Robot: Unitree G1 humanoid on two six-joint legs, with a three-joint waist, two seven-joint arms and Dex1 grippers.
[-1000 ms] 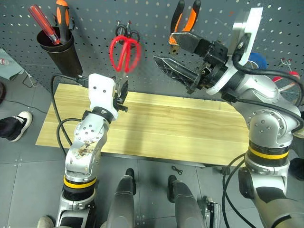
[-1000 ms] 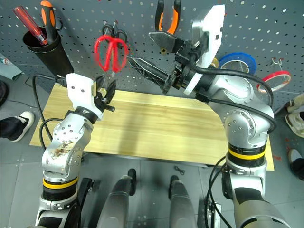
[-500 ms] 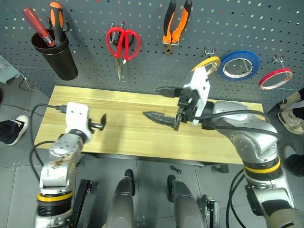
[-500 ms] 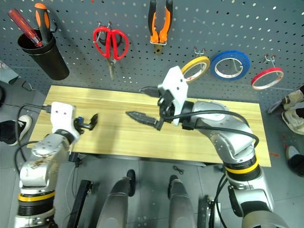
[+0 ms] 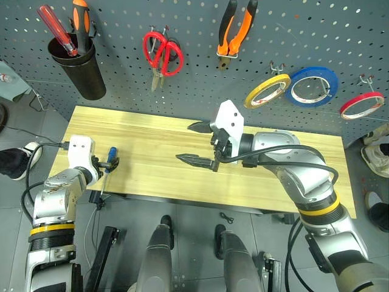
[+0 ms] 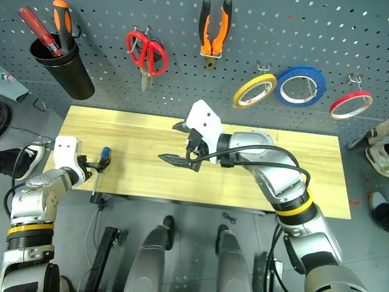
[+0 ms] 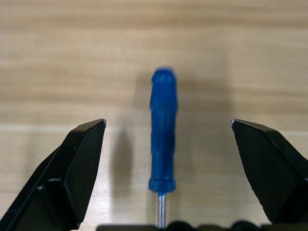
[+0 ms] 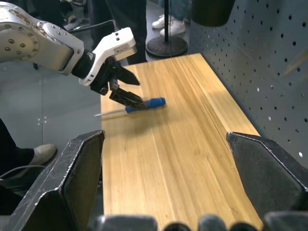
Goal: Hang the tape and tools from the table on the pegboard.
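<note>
Left hand (image 7: 163,139) wide open astride one blue screwdriver (image 7: 163,130); right hand (image 5: 197,143) open, empty.

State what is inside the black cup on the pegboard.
Two screwdrivers stand in the black cup: a red-handled one and an orange-and-black one. Their shafts and tips are hidden by the cup wall.

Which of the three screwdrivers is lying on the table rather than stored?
The blue-handled screwdriver: it lies flat at the table's left end, between the open left gripper's fingers. The red and orange ones stand in the black cup on the pegboard.
</note>
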